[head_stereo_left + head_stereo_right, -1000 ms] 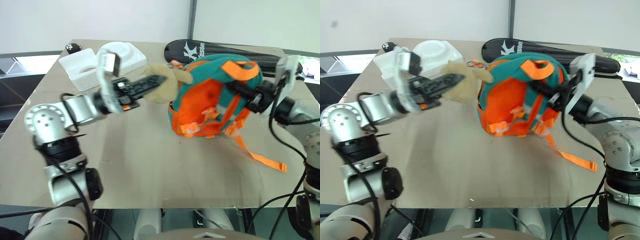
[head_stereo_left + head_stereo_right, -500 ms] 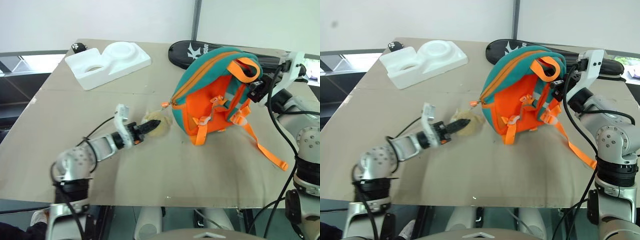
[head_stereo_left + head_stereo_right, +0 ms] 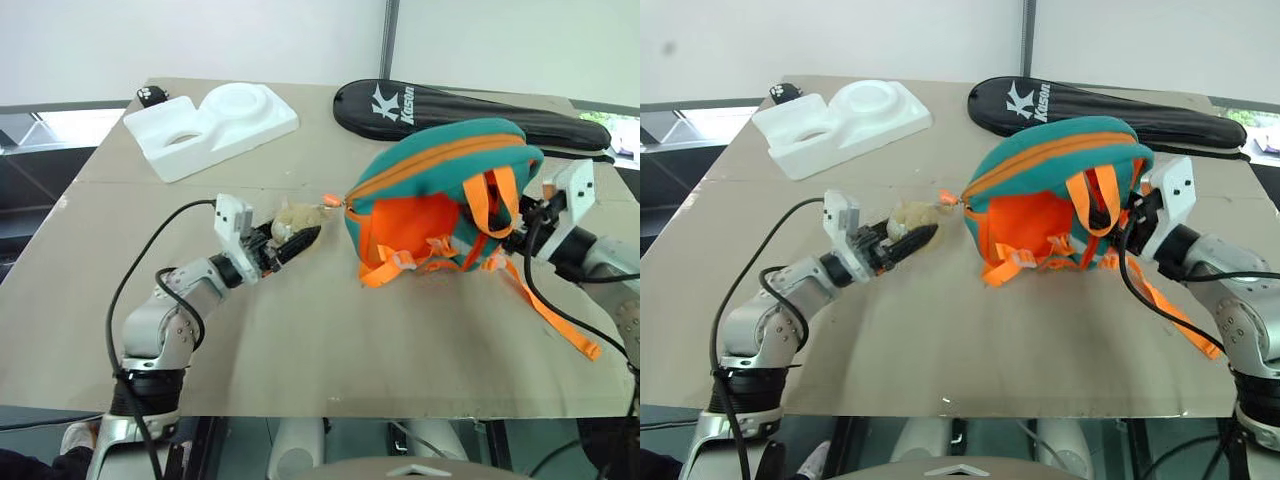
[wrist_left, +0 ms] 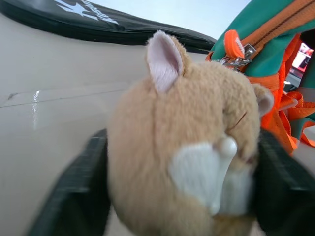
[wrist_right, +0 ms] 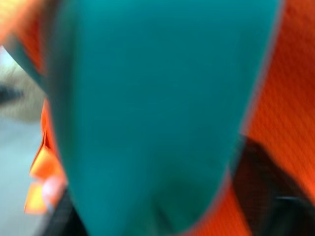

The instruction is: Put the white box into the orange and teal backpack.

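Observation:
The orange and teal backpack [image 3: 440, 180] lies on its side on the table, zip line uppermost, orange straps facing me. Its beige fluffy pompom [image 3: 292, 216] is above the table to its left. My left gripper [image 3: 300, 240] is open, and the pompom [image 4: 187, 147] sits between its black fingers [image 4: 78, 182]. My right gripper [image 3: 512, 240] is open at the backpack's right side by the orange handle, with teal fabric [image 5: 157, 98] close in front of it. The white box is at the back left.
The white box with round hollows stands at the back left. A long black racket bag [image 3: 470, 110] lies along the back edge behind the backpack. An orange strap [image 3: 565, 325] trails toward the front right of the table.
The backpack has tipped from upright onto its side on the table. My right gripper has let go of the orange handle and sunk. My left gripper's fingers have spread around the pompom.

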